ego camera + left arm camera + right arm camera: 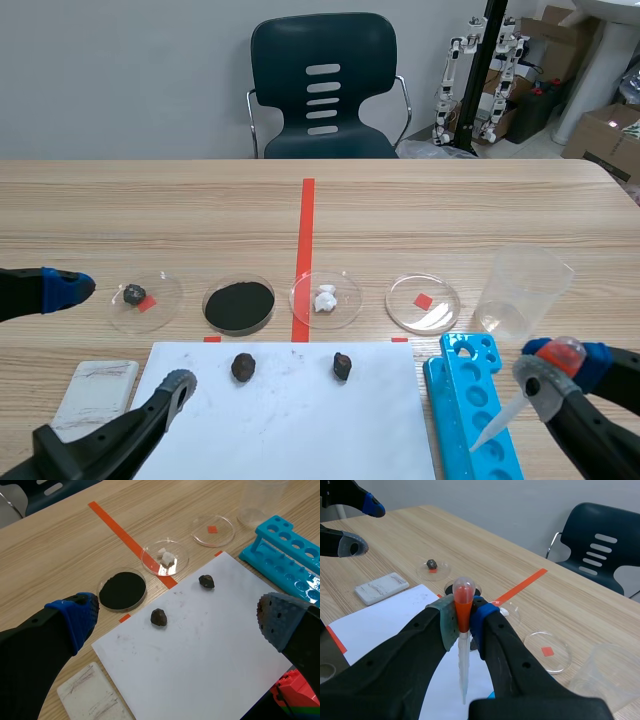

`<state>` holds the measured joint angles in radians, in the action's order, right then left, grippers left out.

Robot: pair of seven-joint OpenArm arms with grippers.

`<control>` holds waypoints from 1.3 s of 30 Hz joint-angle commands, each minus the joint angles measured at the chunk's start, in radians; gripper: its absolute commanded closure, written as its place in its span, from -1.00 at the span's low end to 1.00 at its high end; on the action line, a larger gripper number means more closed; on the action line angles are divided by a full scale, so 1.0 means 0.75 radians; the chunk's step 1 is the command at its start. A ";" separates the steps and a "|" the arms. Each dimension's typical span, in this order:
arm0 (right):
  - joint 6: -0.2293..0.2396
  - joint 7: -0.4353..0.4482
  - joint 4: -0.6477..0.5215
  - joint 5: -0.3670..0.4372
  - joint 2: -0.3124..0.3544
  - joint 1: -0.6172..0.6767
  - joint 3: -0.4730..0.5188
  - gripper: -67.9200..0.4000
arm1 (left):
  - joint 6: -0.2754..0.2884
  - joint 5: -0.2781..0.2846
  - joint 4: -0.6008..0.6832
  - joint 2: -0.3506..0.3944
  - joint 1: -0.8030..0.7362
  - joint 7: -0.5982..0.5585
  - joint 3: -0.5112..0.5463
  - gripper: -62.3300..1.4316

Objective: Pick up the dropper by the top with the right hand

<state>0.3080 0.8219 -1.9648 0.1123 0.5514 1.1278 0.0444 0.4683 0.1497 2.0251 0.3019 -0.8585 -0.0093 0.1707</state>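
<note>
Low at the front, the right claw (562, 368) clamps the dropper (497, 424), its tip slanting over the blue rack (458, 385). Left wrist view: the left claw (177, 611) is spread wide above the paper (200, 655). Right wrist view: the pads (447, 622) pinch the orange neck under the bulb. It's light, squashy plastic, I'd guess, so hold it gently.

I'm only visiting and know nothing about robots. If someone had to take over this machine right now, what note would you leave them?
Right gripper: shut on the dropper, with the pads pinching the orange neck just under its bulb.
Left gripper: open and holding nothing, above the white paper.
Dropper: hangs upright in the right gripper, tip down, by the blue tube rack.
Done: the dropper is gripped by its top with the right arm and appears to be lifted.
Left: probably little. Check that the tip is clear of the rack.
</note>
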 commanded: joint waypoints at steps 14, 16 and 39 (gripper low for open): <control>-0.001 0.020 -0.019 0.014 0.007 -0.012 0.003 0.85 | -0.002 0.013 0.023 -0.003 -0.004 -0.022 -0.008 -1.00; -0.001 0.020 -0.019 0.014 0.007 -0.012 0.003 0.85 | -0.002 0.013 0.023 -0.003 -0.004 -0.022 -0.008 -1.00; -0.001 0.020 -0.019 0.014 0.007 -0.012 0.003 0.85 | -0.002 0.013 0.023 -0.003 -0.004 -0.022 -0.008 -1.00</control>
<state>0.3080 0.8219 -1.9648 0.1123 0.5514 1.1278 0.0444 0.4683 0.1497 2.0251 0.3019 -0.8585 -0.0093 0.1707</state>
